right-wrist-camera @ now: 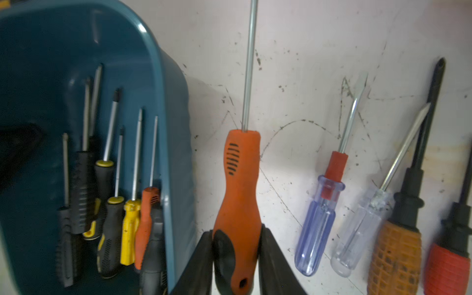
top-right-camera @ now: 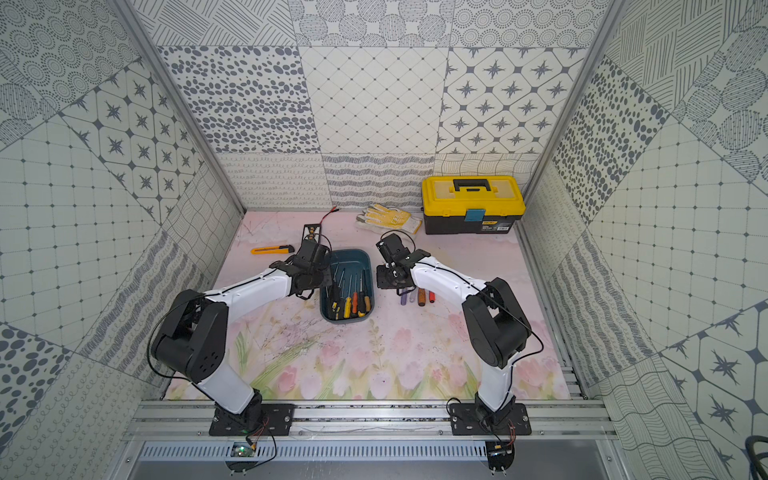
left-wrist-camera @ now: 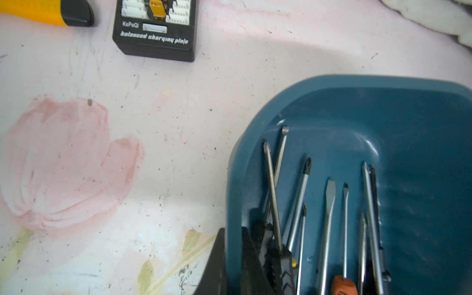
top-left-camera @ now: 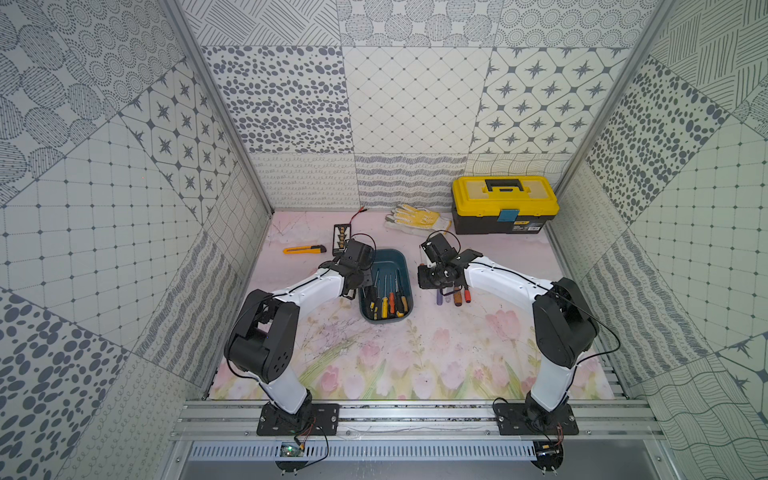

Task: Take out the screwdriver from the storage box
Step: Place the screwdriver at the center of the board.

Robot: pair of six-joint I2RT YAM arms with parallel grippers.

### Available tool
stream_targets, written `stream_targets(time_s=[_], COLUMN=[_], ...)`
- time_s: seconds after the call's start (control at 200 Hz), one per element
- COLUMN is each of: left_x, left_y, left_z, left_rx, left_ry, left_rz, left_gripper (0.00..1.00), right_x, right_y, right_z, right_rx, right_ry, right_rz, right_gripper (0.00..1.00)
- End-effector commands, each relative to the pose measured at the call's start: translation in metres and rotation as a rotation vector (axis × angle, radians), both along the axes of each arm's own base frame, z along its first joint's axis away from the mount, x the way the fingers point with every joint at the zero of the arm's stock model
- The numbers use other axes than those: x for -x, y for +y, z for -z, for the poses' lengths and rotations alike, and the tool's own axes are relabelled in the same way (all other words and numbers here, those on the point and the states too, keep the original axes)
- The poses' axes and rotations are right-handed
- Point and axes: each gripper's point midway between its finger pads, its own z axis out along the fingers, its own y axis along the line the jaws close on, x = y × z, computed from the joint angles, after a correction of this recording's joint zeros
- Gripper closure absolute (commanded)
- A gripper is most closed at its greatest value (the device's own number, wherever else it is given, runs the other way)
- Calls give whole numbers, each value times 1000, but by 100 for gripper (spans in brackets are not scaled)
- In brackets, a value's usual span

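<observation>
The teal storage box [top-left-camera: 390, 252] [top-right-camera: 350, 251] lies mid-table, with several screwdrivers [top-left-camera: 388, 301] [left-wrist-camera: 329, 217] [right-wrist-camera: 112, 204] inside, handles toward the front. My left gripper [left-wrist-camera: 233, 268] [top-left-camera: 360, 287] is shut on the box's left wall, one finger outside [left-wrist-camera: 214, 268] and one inside. My right gripper [right-wrist-camera: 237, 258] [top-left-camera: 433, 283] is shut on the handle of an orange screwdriver [right-wrist-camera: 240, 178]. This tool is outside the box, just right of its wall and over the mat. In both top views the gripper body hides it.
Several screwdrivers [top-left-camera: 453, 297] [right-wrist-camera: 316, 224] lie in a row on the mat right of the held one. At the back are a yellow-lidded toolbox [top-left-camera: 505, 203], work gloves [top-left-camera: 417, 218], a charging plate [top-left-camera: 340, 239] [left-wrist-camera: 155, 30] and a yellow utility knife [top-left-camera: 304, 249].
</observation>
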Motion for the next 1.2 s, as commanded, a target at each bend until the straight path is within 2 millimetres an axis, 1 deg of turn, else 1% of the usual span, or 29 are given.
stream_targets(time_s=[0.0,0.285,0.425,0.585,0.71,0.735,0.806,0.881,0.951,1.061,1.196], left_x=[-10,-10,-10,-10,-10,-10,-10,-9,-8,-7,-8], left_y=[10,10,10,10,10,10,10,10,10,11,10], left_z=[-10,-11,-10,-11,-12,-12,-14,-15,-14,-12,-13], left_rx=[-25,-23,-24,-24,-22,-21,-18,-17,-15,-21,-16], left_ry=[-59,-60,-59,-59,-60,-60,-64,-69,-71,-64,-68], left_rz=[-40,-41,-42,-42,-43,-42,-39,-40,-38,-38,-37], left_gripper=[100,100,100,100,100,100,100,100,100,100,100], right_x=[-1,-5,-3,-4,-4,-3,-3,-1,-1,0,0], right_y=[-7,-23,-24,-26,-27,-26,-26,-26,-26,-26,-25], right_z=[15,37,48,54,56,57,58,58,56,53,50], right_rx=[46,139,146,154,153,153,149,146,142,137,129], right_ry=[18,65,94,104,115,118,125,130,129,127,123], right_rz=[9,2,2,11,12,10,11,11,15,19,16], right_gripper=[100,100,100,100,91,88,83,76,74,72,66])
